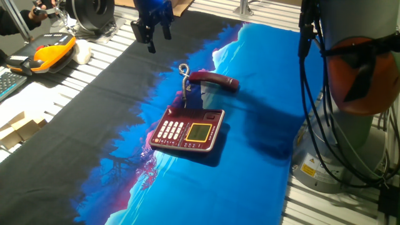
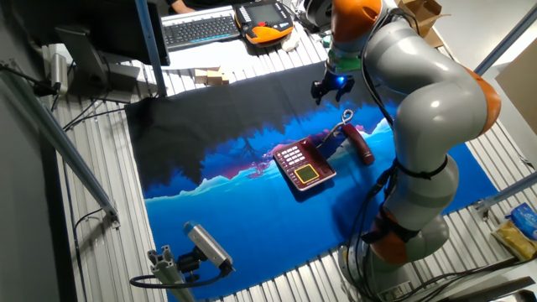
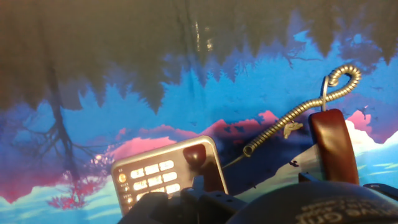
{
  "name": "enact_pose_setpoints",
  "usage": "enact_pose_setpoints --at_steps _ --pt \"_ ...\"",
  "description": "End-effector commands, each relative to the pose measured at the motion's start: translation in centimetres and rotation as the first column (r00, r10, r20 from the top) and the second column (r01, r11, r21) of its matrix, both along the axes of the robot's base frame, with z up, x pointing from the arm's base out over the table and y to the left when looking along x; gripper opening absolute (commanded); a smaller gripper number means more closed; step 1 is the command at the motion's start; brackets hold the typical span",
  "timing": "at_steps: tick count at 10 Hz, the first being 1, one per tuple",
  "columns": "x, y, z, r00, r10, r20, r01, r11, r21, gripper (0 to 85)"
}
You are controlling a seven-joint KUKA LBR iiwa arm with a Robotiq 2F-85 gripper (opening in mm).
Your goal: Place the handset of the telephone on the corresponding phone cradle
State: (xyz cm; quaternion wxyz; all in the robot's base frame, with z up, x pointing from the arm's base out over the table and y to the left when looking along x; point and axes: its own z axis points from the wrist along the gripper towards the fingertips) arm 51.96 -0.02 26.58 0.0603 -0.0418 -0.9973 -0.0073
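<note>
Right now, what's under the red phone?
The telephone sits on a blue and black printed cloth spread over the table. Whatever lies directly beneath the phone is covered. The handset lies beside it.

Cloth (image 1: 250,94): blue-and-black printed sheet covering the table.
Pendant (image 2: 262,23): orange and black, beside the keyboard (image 2: 200,28).
Wood blocks (image 2: 211,76): pale, near the cloth's far edge.
Camera (image 2: 205,246): grey, on a bracket at the table corner.
</note>
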Motion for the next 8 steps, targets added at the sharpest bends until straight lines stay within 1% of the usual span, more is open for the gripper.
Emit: enact_pose_setpoints --at_steps 1,2,3,4,6,8 --pt "0.01 0.0 0.03 1.0 0.01 0.0 -0.01 1.0 0.001 68.0" --pt "-0.01 0.04 0.01 0.999 0.031 0.009 -0.031 0.999 -0.007 68.0" --pt "-0.02 0.09 0.01 0.998 0.059 0.017 -0.059 0.998 -0.028 68.0" --pt "-0.03 0.1 0.01 0.997 0.07 0.017 -0.069 0.997 -0.026 68.0" --pt "-0.04 0.17 0.03 0.997 0.073 0.018 -0.073 0.997 -0.017 68.0" --pt "-0.05 0.2 0.03 0.998 0.062 0.014 -0.062 0.998 0.015 68.0"
